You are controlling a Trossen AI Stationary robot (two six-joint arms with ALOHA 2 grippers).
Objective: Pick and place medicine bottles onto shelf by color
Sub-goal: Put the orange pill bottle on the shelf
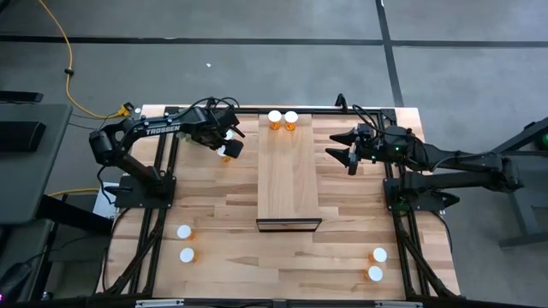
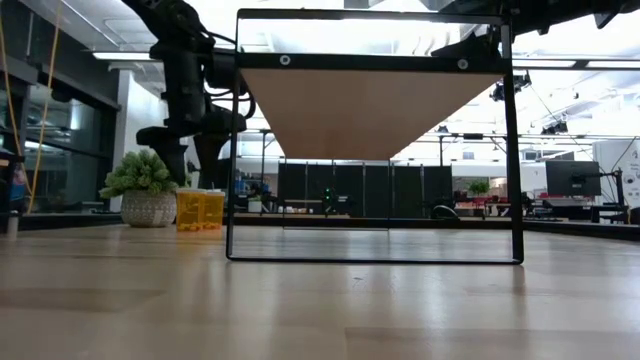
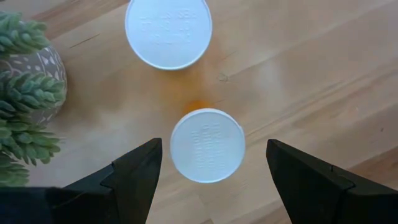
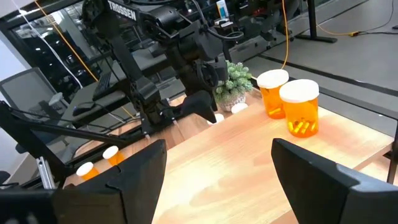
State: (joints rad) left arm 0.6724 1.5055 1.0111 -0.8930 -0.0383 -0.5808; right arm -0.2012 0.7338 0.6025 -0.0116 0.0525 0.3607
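Two orange pill bottles with white caps stand on the table left of the shelf, below my left gripper (image 1: pixel 228 147). In the left wrist view the nearer cap (image 3: pixel 207 145) lies between my open fingers, which stand on either side without touching; the other cap (image 3: pixel 168 31) is just beyond. Both bottles show in the low view (image 2: pixel 200 210). Two more bottles (image 1: pixel 282 119) stand on the far end of the pale wooden shelf (image 1: pixel 289 184) and also show in the right wrist view (image 4: pixel 300 107). My right gripper (image 1: pixel 344 151) is open and empty at the shelf's right side.
A small green plant in a pot (image 3: pixel 25 99) stands close beside the left gripper's bottles, also in the low view (image 2: pixel 145 190). Two bottles (image 1: pixel 185 243) stand near the table's front left and two (image 1: pixel 377 263) at the front right. The shelf's dark frame (image 2: pixel 515 150) stands mid-table.
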